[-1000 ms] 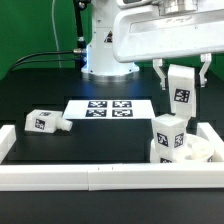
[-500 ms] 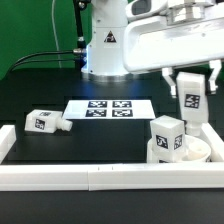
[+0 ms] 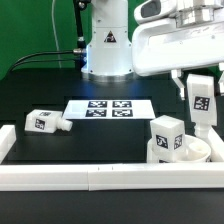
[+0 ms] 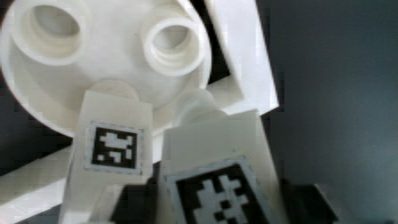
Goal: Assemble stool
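The round white seat [image 3: 198,152] lies at the exterior view's lower right, against the white rails. One tagged white leg [image 3: 167,135] stands upright in it. My gripper [image 3: 200,92] is shut on a second tagged leg [image 3: 202,108] and holds it upright just above the seat's far right side. A third leg [image 3: 45,122] lies loose on the black table at the left. In the wrist view the held leg [image 4: 222,185] fills the foreground between the dark fingers [image 4: 128,205]. Past it are the standing leg [image 4: 116,140] and the seat [image 4: 98,50] with its round holes.
The marker board [image 3: 110,107] lies flat in the middle of the table. Long white rails run along the front [image 3: 90,177] and the left side [image 3: 8,140]. The robot's white base [image 3: 105,50] stands behind the board.
My gripper has carried the held leg toward the exterior view's right and slightly down, from beside the standing leg to over the seat's right side. The seat and its standing leg have shifted slightly left; the other parts have not moved.
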Motion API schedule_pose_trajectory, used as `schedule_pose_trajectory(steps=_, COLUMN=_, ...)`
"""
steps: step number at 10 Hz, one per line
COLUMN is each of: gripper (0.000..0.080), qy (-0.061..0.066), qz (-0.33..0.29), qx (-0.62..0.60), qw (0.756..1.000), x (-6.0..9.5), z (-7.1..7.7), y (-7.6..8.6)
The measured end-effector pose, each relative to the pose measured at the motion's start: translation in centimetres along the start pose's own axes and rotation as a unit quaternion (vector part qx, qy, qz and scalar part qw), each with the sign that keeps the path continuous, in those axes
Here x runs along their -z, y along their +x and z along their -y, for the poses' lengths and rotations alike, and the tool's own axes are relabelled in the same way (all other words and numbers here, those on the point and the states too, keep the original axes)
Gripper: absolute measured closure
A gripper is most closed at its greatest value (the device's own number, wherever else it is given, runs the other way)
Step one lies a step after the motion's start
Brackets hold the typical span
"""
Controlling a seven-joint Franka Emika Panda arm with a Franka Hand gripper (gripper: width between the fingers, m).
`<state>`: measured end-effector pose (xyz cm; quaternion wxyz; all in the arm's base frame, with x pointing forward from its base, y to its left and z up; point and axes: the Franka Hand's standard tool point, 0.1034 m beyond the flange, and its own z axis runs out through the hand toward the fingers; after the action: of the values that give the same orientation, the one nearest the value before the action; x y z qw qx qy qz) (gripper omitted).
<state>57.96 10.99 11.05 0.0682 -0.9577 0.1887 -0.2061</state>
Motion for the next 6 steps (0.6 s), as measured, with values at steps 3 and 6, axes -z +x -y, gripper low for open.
schedule_pose_trajectory(steps=3, gripper=0.0478, qy=-0.005, qz=-0.005, qx=0.005, qw=1.0, x=-0.8, z=-0.6, y=-0.3)
schedule_pose_trajectory(steps=6, gripper=0.0478, qy=-0.005, qz=0.001, qx=0.01, qw=1.0, x=-1.4, z=-0.2, y=-1.6)
